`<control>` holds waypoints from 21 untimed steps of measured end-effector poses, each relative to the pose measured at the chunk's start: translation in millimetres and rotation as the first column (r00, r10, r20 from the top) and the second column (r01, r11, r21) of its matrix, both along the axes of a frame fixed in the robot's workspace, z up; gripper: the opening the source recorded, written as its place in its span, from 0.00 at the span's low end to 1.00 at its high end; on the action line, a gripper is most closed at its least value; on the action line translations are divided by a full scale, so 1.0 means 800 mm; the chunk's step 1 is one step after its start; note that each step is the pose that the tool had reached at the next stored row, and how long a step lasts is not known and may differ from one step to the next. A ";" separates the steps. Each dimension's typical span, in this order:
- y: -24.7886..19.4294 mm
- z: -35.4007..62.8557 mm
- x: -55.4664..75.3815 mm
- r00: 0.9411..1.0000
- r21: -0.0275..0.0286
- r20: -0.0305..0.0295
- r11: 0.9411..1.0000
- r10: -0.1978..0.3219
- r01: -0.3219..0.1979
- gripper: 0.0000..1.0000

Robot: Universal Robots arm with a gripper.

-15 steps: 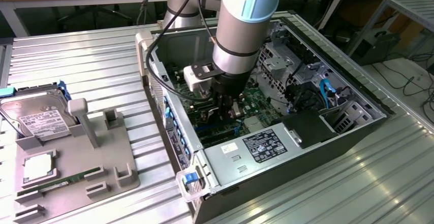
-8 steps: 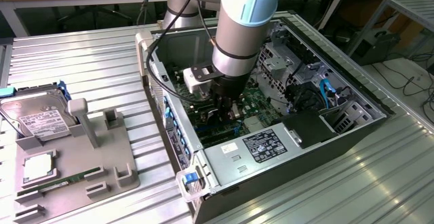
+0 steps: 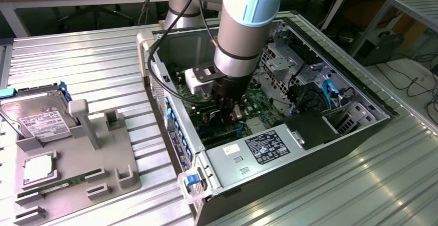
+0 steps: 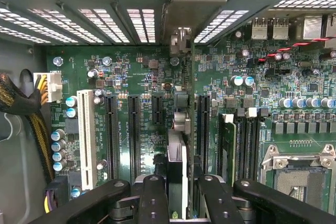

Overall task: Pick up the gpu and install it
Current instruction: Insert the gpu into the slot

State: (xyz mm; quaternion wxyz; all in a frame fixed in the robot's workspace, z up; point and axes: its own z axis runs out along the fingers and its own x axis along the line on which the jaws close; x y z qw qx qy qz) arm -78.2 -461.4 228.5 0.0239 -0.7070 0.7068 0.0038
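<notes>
My gripper (image 4: 178, 184) is down inside the open computer case (image 3: 356, 90), shut on the gpu (image 4: 177, 153). In the wrist view the card is edge-on, a thin upright strip between my two black fingers (image 4: 153, 195). It runs along the green motherboard (image 4: 131, 77) between two black expansion slots (image 4: 111, 135). Its far end reaches the silvery rear slot covers (image 4: 181, 38). Whether its edge sits in a slot I cannot tell. In the exterior view my gripper (image 3: 229, 110) hangs over the board in the middle of the case, hiding most of the card.
A white slot (image 4: 86, 135), RAM slots (image 4: 241, 145) and the CPU socket (image 4: 299, 177) flank the card. A braided cable (image 4: 21, 103) lies at the case wall. Outside the case, a grey fixture (image 3: 102, 159) holds a hard drive (image 3: 38, 116) and a green RAM stick (image 3: 61, 183).
</notes>
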 end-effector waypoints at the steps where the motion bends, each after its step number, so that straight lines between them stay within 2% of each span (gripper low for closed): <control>1: -0.0001 -0.002 0.000 1.000 -0.001 0.000 1.000 0.000 0.000 0.27; 9: 0.0002 -0.005 0.000 1.000 0.001 0.000 1.000 0.000 0.000 0.27; 10: 0.0008 -0.006 0.000 1.000 0.004 0.002 1.000 0.000 0.000 0.27; 11: 0.0007 -0.006 0.000 1.000 0.004 0.002 1.000 0.000 0.000 0.29; 12: 0.0004 -0.005 0.000 1.000 0.002 0.001 1.000 0.000 0.000 0.29; 13: 0.0002 -0.003 0.000 1.000 0.000 0.000 1.000 0.000 0.000 0.35; 14: 0.0003 -0.001 0.000 1.000 0.001 0.001 1.000 0.000 0.000 0.35; 18: 0.0006 0.024 0.000 1.000 0.000 0.000 1.000 0.000 0.000 0.35; 21: 0.0007 0.054 0.000 1.000 0.000 0.001 1.000 0.000 0.000 0.35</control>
